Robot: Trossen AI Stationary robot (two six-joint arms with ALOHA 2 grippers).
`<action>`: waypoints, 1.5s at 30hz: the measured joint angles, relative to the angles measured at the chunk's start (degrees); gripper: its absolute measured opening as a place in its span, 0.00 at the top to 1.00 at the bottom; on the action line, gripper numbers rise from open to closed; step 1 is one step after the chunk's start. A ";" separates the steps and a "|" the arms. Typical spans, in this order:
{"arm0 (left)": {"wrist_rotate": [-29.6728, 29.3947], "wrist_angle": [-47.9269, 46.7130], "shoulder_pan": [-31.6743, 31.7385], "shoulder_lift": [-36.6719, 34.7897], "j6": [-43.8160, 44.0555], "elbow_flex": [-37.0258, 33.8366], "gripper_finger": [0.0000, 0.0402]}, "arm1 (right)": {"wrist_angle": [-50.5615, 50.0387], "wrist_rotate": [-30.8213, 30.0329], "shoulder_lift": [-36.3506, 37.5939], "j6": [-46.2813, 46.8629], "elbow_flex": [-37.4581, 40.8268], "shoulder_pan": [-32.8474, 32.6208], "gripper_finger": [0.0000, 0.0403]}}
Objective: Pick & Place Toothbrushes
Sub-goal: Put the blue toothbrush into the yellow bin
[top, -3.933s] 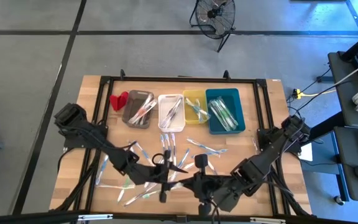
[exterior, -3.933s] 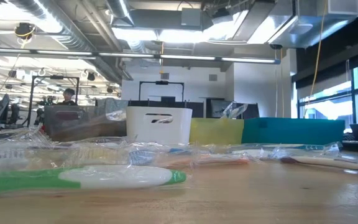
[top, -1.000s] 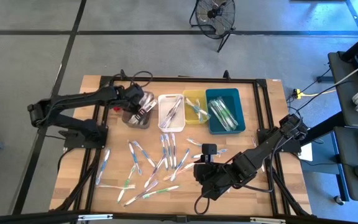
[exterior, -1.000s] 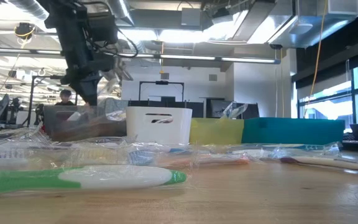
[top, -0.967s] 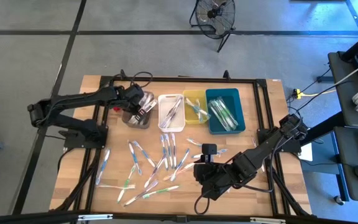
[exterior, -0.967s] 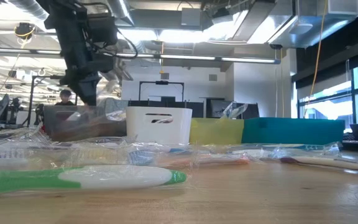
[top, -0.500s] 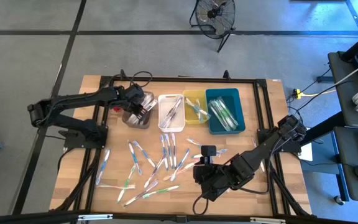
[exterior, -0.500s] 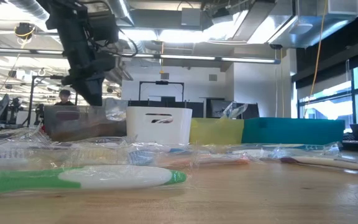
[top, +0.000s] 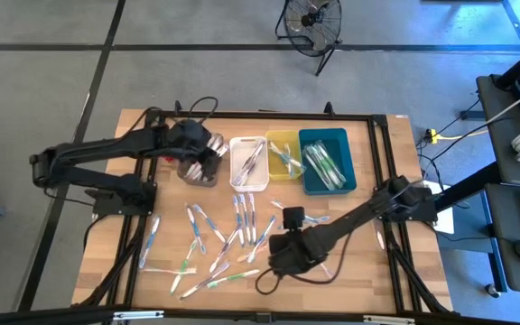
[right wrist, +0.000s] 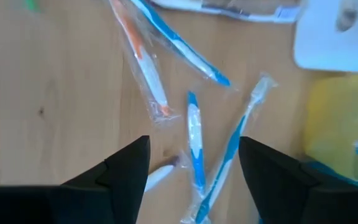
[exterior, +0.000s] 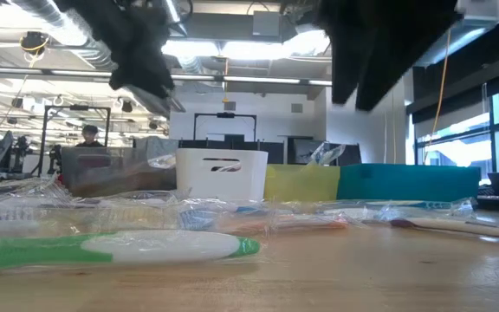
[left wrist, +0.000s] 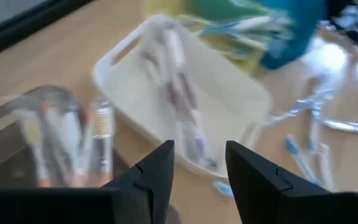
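Note:
Many toothbrushes [top: 237,221] in clear wrappers lie flat and scattered on the wooden table. More lie in the grey bin [top: 190,175], white bin [top: 248,162], yellow bin [top: 283,153] and teal bin [top: 325,161]. My left gripper [top: 208,164] hovers open above the grey bin [left wrist: 48,149], near the white bin [left wrist: 185,99], with nothing between its fingers. My right gripper [top: 273,258] hangs open above the loose toothbrushes, pointing down. Two blue toothbrushes [right wrist: 194,146] lie on the table below its gap [right wrist: 194,186], untouched.
A small red object [top: 164,155] lies left of the grey bin. A black frame [top: 260,116] runs round the table. An orange toothbrush [right wrist: 145,68] lies beyond the blue ones. Bare wood [top: 368,271] shows at the near right.
My left gripper has come down a little and moved far across from over the loose toothbrushes to above the grey bin. My right gripper has come down and moved toward the bins, over the scattered toothbrushes. No toothbrush on the table has moved.

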State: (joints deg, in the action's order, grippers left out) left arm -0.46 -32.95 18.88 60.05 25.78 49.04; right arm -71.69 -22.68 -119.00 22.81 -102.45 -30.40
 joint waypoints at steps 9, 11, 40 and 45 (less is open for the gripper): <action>-7.70 3.12 -15.77 -5.10 0.46 -5.10 0.65 | 0.09 1.40 -2.82 -3.59 2.29 2.88 0.38; -9.51 5.60 -19.01 -5.47 0.46 -6.36 0.66 | 0.87 1.70 -2.88 -3.78 4.04 3.86 0.40; -34.69 25.40 -49.69 6.89 1.38 -6.71 0.66 | 20.17 12.35 -2.33 -11.53 19.51 12.03 0.72; -37.58 26.89 -52.32 12.41 1.44 -6.71 0.67 | 20.45 12.48 -2.38 -11.74 19.56 11.97 0.95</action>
State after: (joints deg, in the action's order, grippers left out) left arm -38.05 -6.06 -33.44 72.46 27.22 42.33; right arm -51.24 -10.20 -121.38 11.07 -82.89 -18.44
